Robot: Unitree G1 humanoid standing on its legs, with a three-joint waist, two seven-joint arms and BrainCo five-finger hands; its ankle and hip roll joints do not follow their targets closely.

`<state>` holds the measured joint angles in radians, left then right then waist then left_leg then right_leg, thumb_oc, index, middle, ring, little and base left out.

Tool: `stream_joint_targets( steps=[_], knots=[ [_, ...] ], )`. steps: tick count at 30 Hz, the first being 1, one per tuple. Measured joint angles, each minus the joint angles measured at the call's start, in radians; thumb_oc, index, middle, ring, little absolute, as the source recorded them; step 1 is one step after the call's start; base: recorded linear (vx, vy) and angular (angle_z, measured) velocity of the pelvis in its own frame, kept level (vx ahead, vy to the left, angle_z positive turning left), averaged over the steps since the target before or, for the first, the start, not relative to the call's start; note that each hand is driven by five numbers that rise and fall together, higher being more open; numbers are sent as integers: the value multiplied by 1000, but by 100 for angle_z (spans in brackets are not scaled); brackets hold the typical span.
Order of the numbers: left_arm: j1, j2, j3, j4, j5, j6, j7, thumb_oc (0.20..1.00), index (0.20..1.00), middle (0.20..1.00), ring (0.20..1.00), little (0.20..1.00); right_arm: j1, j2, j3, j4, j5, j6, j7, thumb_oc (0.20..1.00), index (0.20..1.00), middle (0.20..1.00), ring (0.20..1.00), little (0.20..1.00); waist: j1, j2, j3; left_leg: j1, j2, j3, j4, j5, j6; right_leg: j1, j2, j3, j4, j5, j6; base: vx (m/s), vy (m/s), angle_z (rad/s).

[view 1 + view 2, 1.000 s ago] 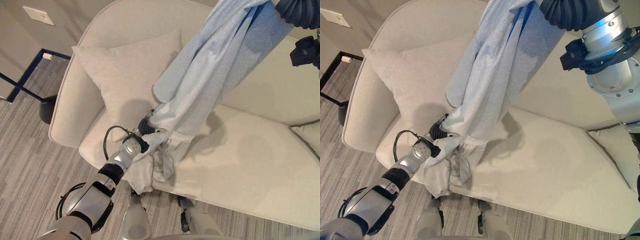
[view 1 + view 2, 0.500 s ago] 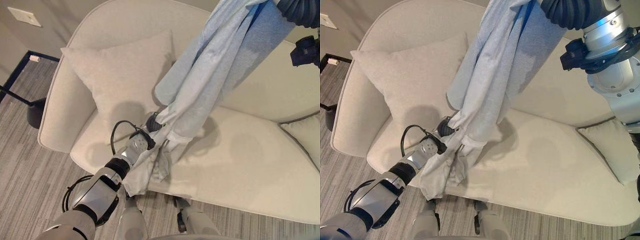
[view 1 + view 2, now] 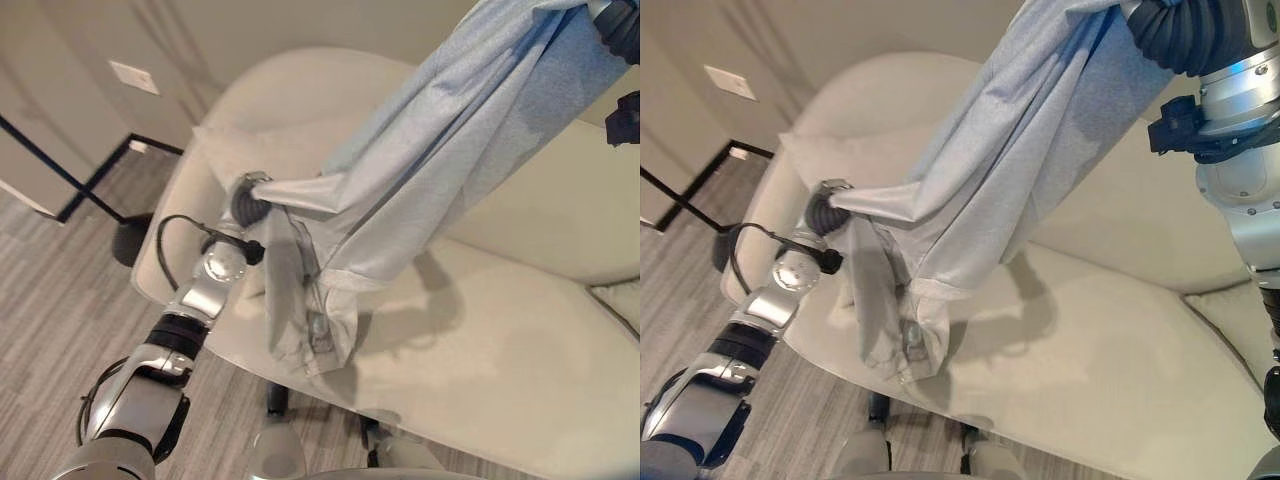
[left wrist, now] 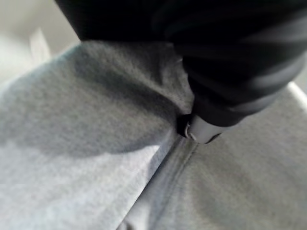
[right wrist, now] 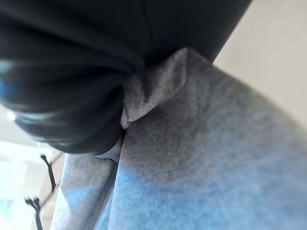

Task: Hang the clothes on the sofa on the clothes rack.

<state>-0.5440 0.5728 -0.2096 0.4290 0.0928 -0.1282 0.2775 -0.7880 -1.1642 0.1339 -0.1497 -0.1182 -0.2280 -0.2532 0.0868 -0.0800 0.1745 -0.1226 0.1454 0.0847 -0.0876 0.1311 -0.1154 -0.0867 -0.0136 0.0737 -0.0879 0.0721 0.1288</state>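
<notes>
left eye view: a cream sofa [image 3: 520, 340] fills the middle and right of the frame, with a cushion [image 3: 290, 150] against its backrest at centre left. grey striped carpet [image 3: 60, 310] covers the lower left, and a black rack base [image 3: 70, 180] stands in the upper left before a beige wall with a wall plate [image 3: 133, 77]. a pale blue garment [image 3: 440, 170] stretches from the upper right corner down to the centre left, off the seat, with its loose end hanging over the seat's front edge. the left robot hand [image 3: 250, 200] at centre left is clenched on one bunched end. the upper end is cut off by the frame.

right eye view: the right robot hand [image 3: 1170, 35] sits in the upper right with the garment's top bunched against its dark cover; its fingers are hidden by cloth.

left wrist view: grey cloth lies under the dark cover, a silver finger pressed into a fold.

right wrist view: a fold of cloth is tucked against the dark cover; i cannot tell the grip.
</notes>
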Motion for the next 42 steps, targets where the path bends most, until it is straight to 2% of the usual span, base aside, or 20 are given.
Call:
stream_joint_targets(
  steps=[7,9,11,12,17,21,24,27,32,37,42],
  knots=[
    [25,106,102,-68,-3,-2,35,200,200,200,200,200,36,50,13,-17,0,0,71,200,200,200,200,200,44,42,-50,47,-7,-43,0,-10,0,74,-4,-37,0,-21,-13,47,-60,20],
    [6,169,104,-111,-3,-7,46,200,200,200,200,200,46,82,22,-17,0,4,98,200,200,200,200,200,41,40,-59,72,-12,-84,0,-9,0,120,-5,-81,0,-38,-15,28,-102,50],
    [-9,185,116,-118,-2,-13,58,200,200,200,200,200,47,97,24,-16,0,3,106,200,200,200,200,200,65,44,-68,70,-13,-105,0,-8,-2,131,-4,-94,0,-44,-18,2,-68,39],
    [-22,203,121,-119,-2,-13,59,200,200,200,200,200,48,105,26,-16,0,4,114,200,200,200,200,200,59,42,-70,72,-14,-118,1,-7,-2,137,-3,-111,1,-49,-19,-56,-50,38],
    [-65,293,137,-137,5,-13,80,200,200,200,200,200,48,119,36,-15,-8,3,134,200,200,200,200,200,93,38,-77,69,-14,-170,2,-2,-9,163,4,-155,0,-66,-22,-21,-58,34],
    [-145,342,130,-143,6,-12,84,200,200,200,200,200,50,156,55,14,-18,1,136,200,200,200,200,200,97,29,-84,54,-16,-216,3,5,-18,173,9,-199,0,-77,-26,-30,-2,28],
    [-185,363,121,-154,5,-11,95,200,200,200,200,200,68,161,55,36,-18,4,137,200,200,200,200,200,111,27,-85,50,-17,-219,3,5,-18,171,8,-203,1,-77,-26,-5,59,9],
    [-254,380,73,-158,5,-10,104,200,200,200,200,200,114,165,55,65,-19,11,138,200,200,200,200,200,112,27,-86,53,-32,-238,2,6,-17,186,-5,-228,1,-83,-19,13,119,20],
    [-293,406,47,-177,5,-12,105,200,200,200,200,200,139,192,55,67,-21,27,137,200,200,200,200,200,112,26,-87,52,-53,-234,1,6,-16,186,-28,-231,2,-80,-23,-11,143,3],
    [-294,414,46,-184,5,-12,117,200,200,200,200,200,139,200,55,83,-43,44,122,200,200,200,200,200,115,20,-91,46,-74,-203,1,-2,3,165,-55,-214,14,-79,-18,-33,140,-8],
    [-292,415,46,-190,5,-12,122,200,200,200,200,200,135,202,52,105,-59,62,88,200,200,200,200,200,119,15,-94,32,-85,-183,1,0,6,137,-69,-193,24,-80,-9,-20,65,-11]
  ],
)
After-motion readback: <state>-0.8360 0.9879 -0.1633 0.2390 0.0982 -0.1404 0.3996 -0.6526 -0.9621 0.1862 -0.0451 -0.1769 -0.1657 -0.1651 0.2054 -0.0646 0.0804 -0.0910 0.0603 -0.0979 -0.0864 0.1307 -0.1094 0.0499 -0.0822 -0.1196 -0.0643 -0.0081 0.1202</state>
